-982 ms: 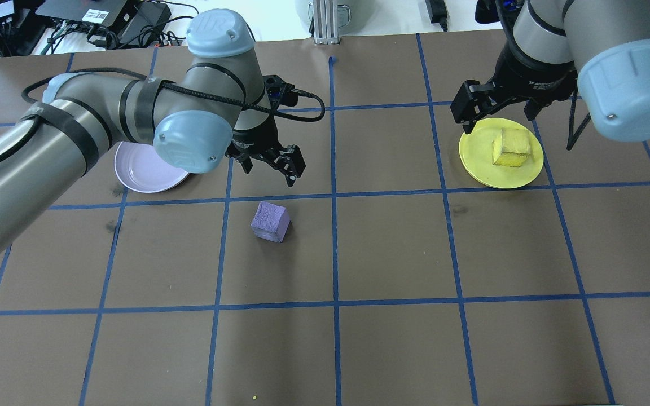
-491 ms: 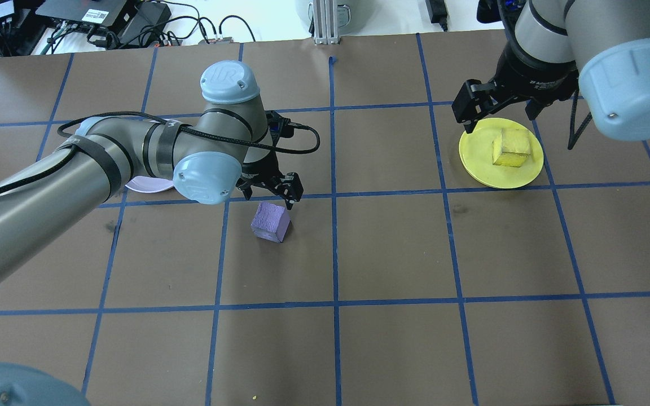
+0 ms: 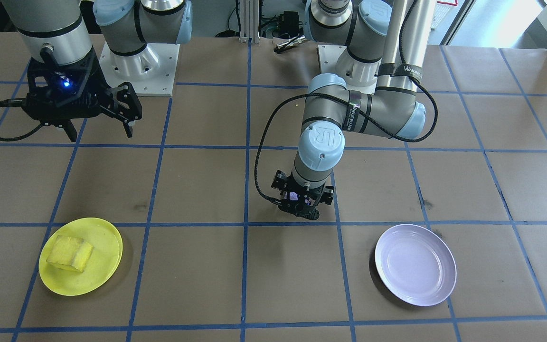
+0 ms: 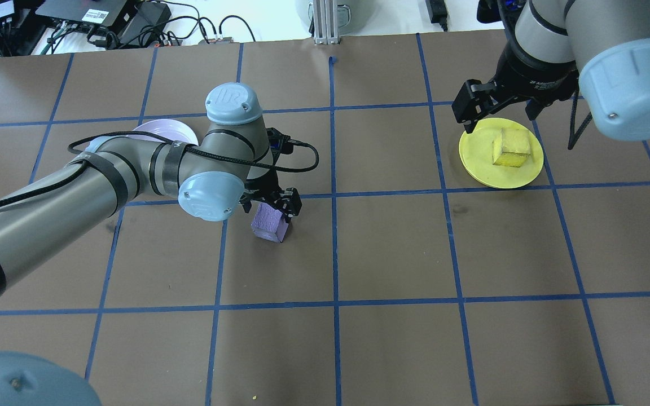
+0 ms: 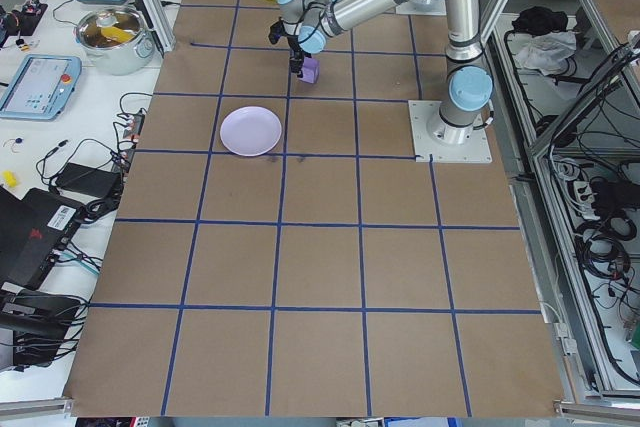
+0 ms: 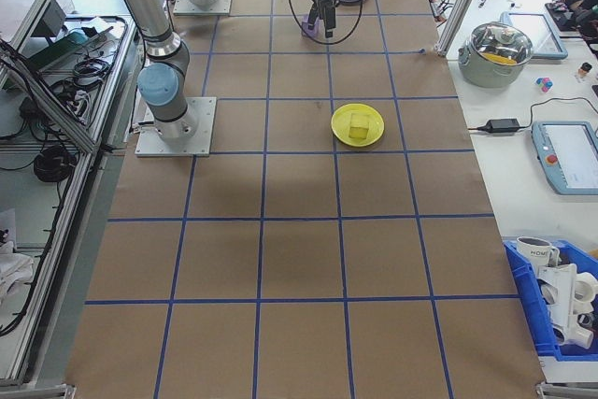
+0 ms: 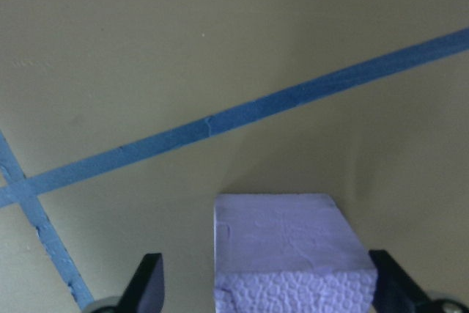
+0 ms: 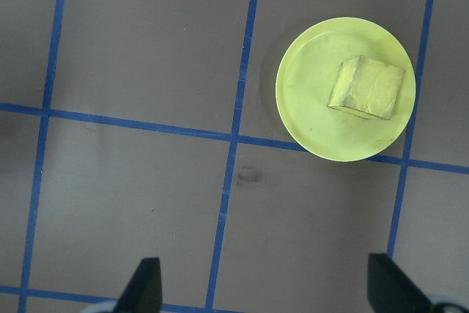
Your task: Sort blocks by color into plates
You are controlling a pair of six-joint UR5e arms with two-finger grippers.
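The purple block (image 4: 270, 222) serves as the reference point; it rests on the brown paper-covered table (image 4: 392, 254), just on the robot's side of a blue tape line (image 4: 387, 194). The left gripper (image 4: 271, 206) is lowered over this block with its fingers spread, one on each side. In the left wrist view the block (image 7: 289, 251) sits between the two fingertips (image 7: 146, 284), closer to one of them, with a visible gap at the other; contact cannot be confirmed.

The lavender plate (image 3: 415, 264) lies beyond the purple block on the robot's left, near but apart from it, and holds nothing.

The yellow plate (image 4: 474, 152) lies well apart from the purple block on the robot's right, also on the far side of the tape line. The yellow block (image 4: 510, 148) rests on it, off centre. The right gripper (image 3: 98, 126) hangs above the table on the robot's side of the yellow plate, fingers spread and holding nothing.
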